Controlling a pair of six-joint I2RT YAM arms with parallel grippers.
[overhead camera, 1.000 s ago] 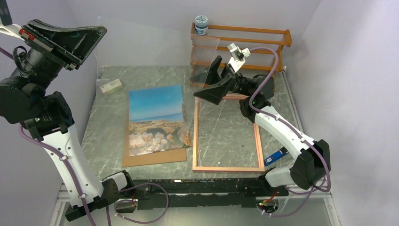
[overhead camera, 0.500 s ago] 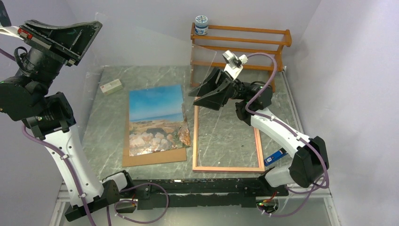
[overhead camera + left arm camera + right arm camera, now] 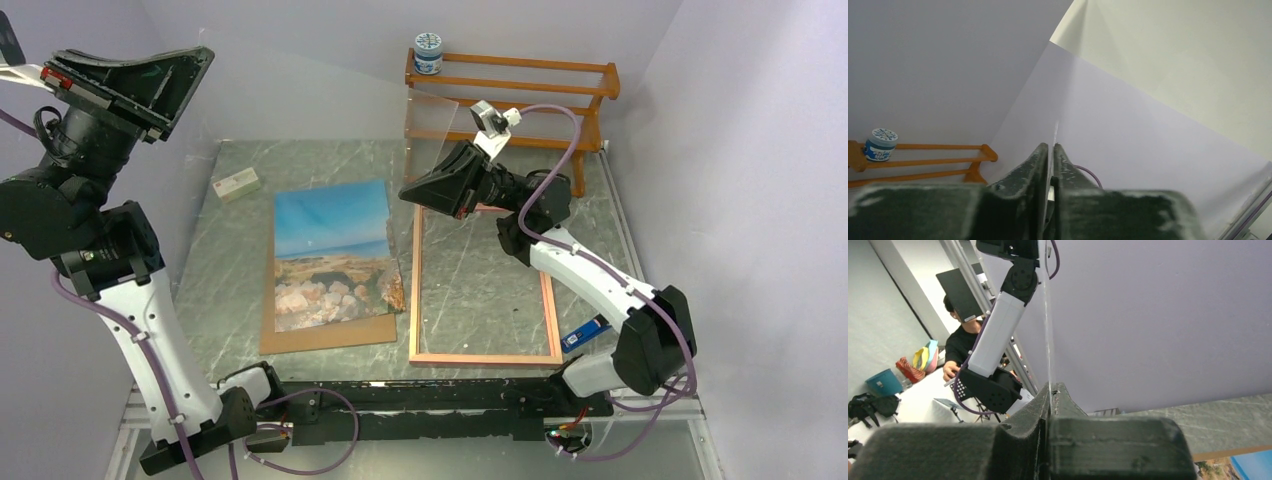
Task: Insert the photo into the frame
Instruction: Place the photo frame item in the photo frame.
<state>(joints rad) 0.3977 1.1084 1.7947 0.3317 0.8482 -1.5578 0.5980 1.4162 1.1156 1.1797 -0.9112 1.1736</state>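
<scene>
Aloft, left tool (image 3: 203, 57) at ten o'clock and right tool (image 3: 405, 193) at twelve both pinch a clear pane (image 3: 320, 110); photo (image 3: 335, 255) lies at frame's (image 3: 485, 357) nine.

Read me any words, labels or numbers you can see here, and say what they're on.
No text can be read.
On the small box: red-marked label, too small.
On the jar on the wooden rack: blue-patterned label, blurred.
On the blue item beside the frame: markings too small.
</scene>
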